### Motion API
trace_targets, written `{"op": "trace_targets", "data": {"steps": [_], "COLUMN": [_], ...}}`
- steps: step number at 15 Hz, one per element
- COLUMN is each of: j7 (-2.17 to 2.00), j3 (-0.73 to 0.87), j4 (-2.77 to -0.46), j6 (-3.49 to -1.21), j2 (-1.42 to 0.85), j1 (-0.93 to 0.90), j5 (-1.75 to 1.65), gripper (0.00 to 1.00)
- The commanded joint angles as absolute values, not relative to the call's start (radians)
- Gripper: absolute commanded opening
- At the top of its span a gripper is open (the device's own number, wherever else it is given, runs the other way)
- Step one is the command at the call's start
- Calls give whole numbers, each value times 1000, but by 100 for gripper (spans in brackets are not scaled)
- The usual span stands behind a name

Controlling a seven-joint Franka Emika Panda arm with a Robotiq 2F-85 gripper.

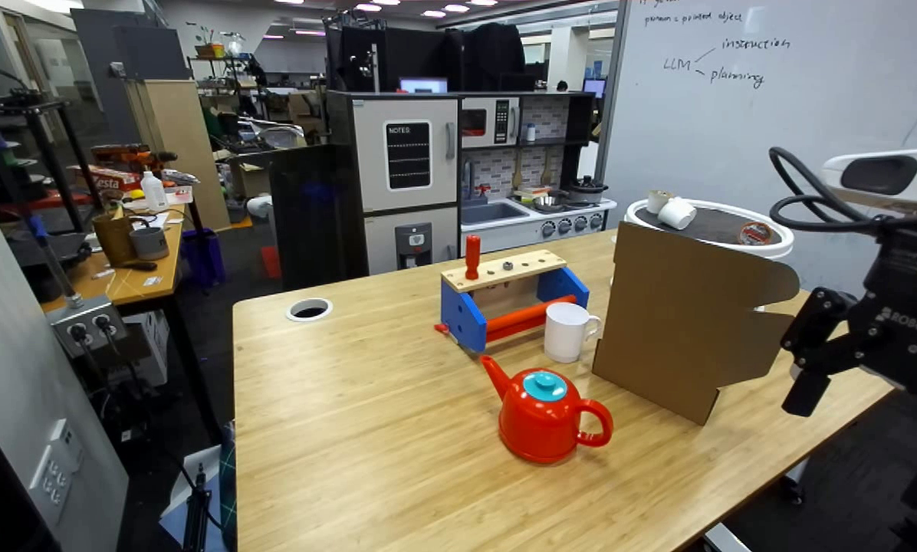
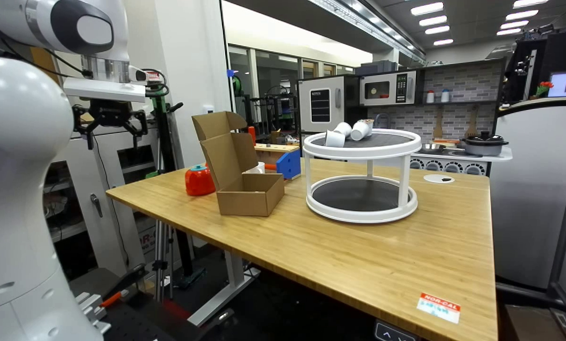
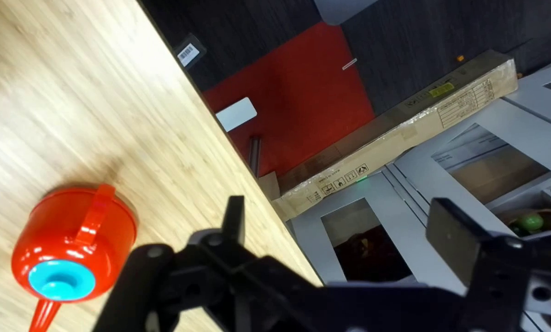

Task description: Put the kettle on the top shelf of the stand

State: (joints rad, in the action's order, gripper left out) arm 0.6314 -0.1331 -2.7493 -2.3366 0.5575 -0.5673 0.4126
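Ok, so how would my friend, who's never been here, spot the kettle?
Find the big wooden table, then the brown cardboard box on it. In both exterior views, the kettle sits left of that box. Unlike the white mug and boxy toy workbench nearby, it's round and shiny red, with a spout and turquoise lid.

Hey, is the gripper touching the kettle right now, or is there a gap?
Apart. In an exterior view, a clear gap shows between the open gripper and the kettle, which appears lower and off to one side.
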Motion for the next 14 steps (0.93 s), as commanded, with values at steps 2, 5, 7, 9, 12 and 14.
{"op": "trace_targets", "data": {"steps": [2, 5, 7, 9, 12, 14], "j7": [736, 825, 859, 878, 885, 869], "j3": [-110, -115, -107, -87, -41, 1], "j4": [-2667, -2636, -2633, -2641, -2647, -2645], "j6": [-2411, -2489, -2563, -2653, -2806, -2903], "j2": [498, 494, 493, 490, 474, 456], "j1": [-622, -629, -619, -625, -667, -720], "j5": [402, 355, 333, 334, 384, 426], "gripper": [100, 100, 100, 100, 100, 100]}}
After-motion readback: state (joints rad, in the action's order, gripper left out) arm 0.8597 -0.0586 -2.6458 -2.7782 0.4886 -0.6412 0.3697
